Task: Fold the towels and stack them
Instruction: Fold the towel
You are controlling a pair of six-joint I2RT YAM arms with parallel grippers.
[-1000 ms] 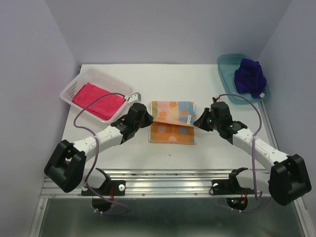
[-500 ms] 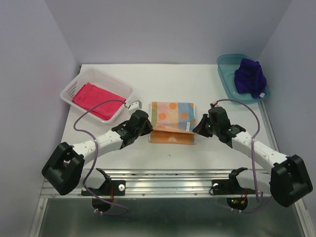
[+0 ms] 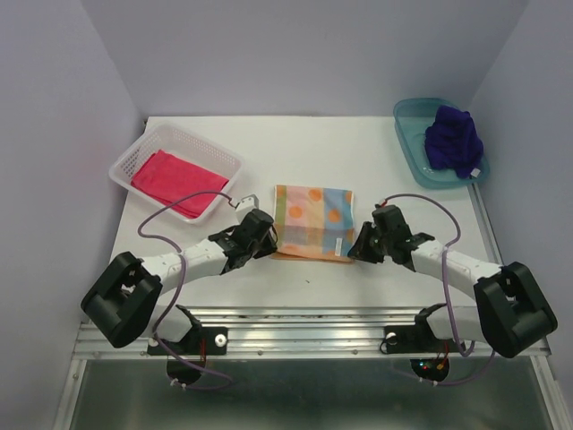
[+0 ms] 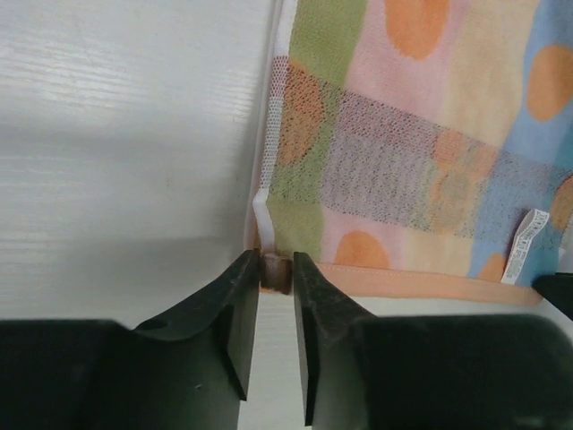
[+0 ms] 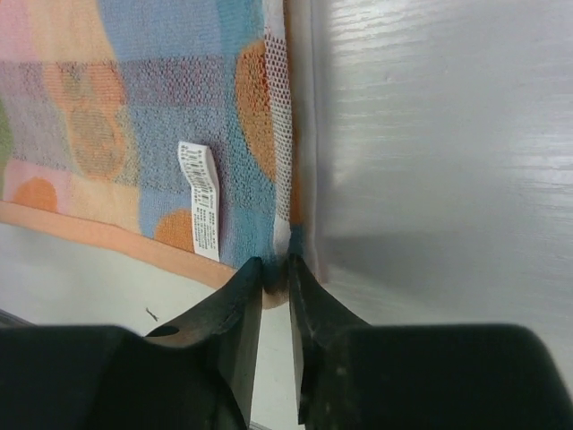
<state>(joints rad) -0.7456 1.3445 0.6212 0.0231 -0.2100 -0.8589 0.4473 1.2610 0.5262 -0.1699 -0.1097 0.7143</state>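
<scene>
Both arms are down low at the near edge of the orange dotted towel [image 3: 313,222], which lies flat in the middle of the table [image 3: 295,152], doubled over. The patchwork side of green, pink and blue with orange dots faces up, and a plain orange strip peeks out along the near edge.

The left gripper [image 4: 276,269] sits at the towel's 7 o'clock corner. Its fingers [image 4: 235,309] are only a slit apart and the corner of the cloth sits right between the tips. Whether they are pinching it or just framing it, I cannot tell from here.

It is the same on the other side. The right gripper [image 5: 275,269] is at the 5 o'clock corner with its jaws barely parted and the cloth edge tucked into the gap. Grip or no grip, I cannot tell. A white label [image 5: 201,199] stands up off the towel just beside that corner.

Up at 10 o'clock the pink towel [image 3: 177,180] lies folded flat inside the white basket [image 3: 134,154], well apart from the action. Over at 2 o'clock the purple towel [image 3: 453,139] sits bunched in a heap in the teal tray [image 3: 410,116]. It is not folded and nothing touches it.

From above, the two arms angle inward from the near edge, with the dotted towel between them.
</scene>
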